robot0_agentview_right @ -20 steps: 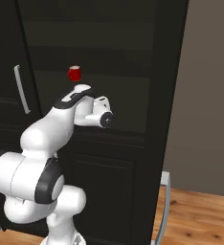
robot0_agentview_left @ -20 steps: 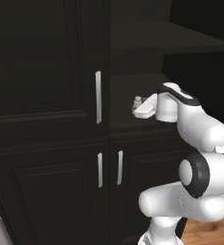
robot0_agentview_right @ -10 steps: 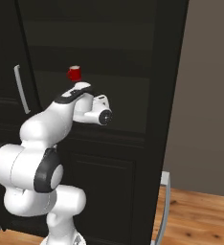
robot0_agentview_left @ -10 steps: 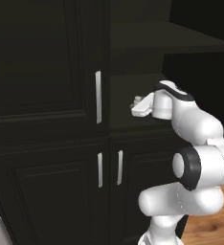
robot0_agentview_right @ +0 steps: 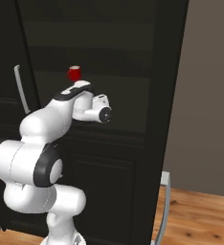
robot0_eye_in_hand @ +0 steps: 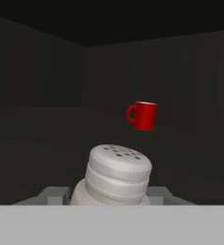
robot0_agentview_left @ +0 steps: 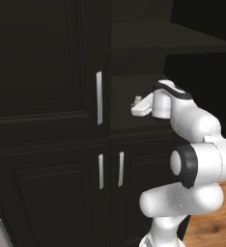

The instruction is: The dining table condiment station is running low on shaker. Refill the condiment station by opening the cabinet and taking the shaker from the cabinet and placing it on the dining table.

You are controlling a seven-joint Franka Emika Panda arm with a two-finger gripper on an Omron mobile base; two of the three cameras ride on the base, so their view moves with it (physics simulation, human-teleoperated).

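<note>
The tall black cabinet [robot0_agentview_left: 42,72] stands with its upper right door swung open, and my arm reaches onto the dark shelf inside. The shaker [robot0_eye_in_hand: 117,174], small and pale grey-white with a holed cap, is tilted between the fingers of the hand. My gripper [robot0_eye_in_hand: 109,196] has its fingertips [robot0_eye_in_hand: 54,195] pressed against both sides of the shaker's body. From the left base view, the gripper [robot0_agentview_left: 138,105] is level with the shelf and the shaker [robot0_agentview_left: 135,101] is a pale speck at its tip. The dining table is out of view.
A red mug [robot0_eye_in_hand: 142,115] sits deeper on the same shelf, behind the shaker; it is also seen above my wrist [robot0_agentview_right: 74,72]. The shut left door has a silver handle [robot0_agentview_left: 99,98]. Lower doors [robot0_agentview_left: 62,193] are shut. Wooden floor [robot0_agentview_right: 200,215] lies to the right.
The hand has crept slightly farther into the shelf, and the jaws have closed in from wide open onto the shaker. The mug and doors have not moved.
</note>
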